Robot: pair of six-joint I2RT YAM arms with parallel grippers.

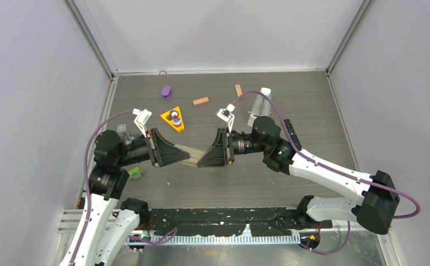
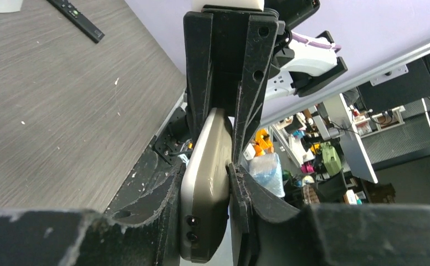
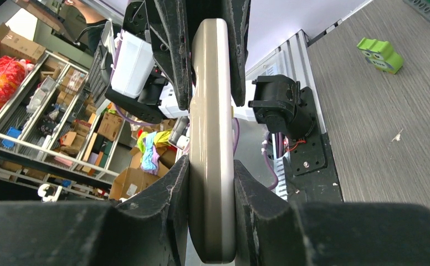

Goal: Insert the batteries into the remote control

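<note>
A pale grey remote control (image 1: 194, 156) hangs in the air between my two grippers, above the table's middle. My left gripper (image 1: 185, 154) is shut on one end of it and my right gripper (image 1: 203, 159) on the other. In the left wrist view the remote (image 2: 204, 194) sits edge-on between the pads, its end with two small dark lenses nearest. In the right wrist view the remote (image 3: 211, 138) is clamped edge-on too. Small dark and red bits, maybe batteries (image 1: 174, 116), lie on a yellow triangular tray (image 1: 167, 115); too small to tell.
A black remote (image 1: 292, 133) lies at the right, also in the left wrist view (image 2: 77, 19). A silver remote-like piece (image 1: 259, 105), two orange-brown blocks (image 1: 200, 101) (image 1: 238, 90), a purple piece (image 1: 165, 91) and a green toy (image 1: 135, 173) (image 3: 380, 54) lie around.
</note>
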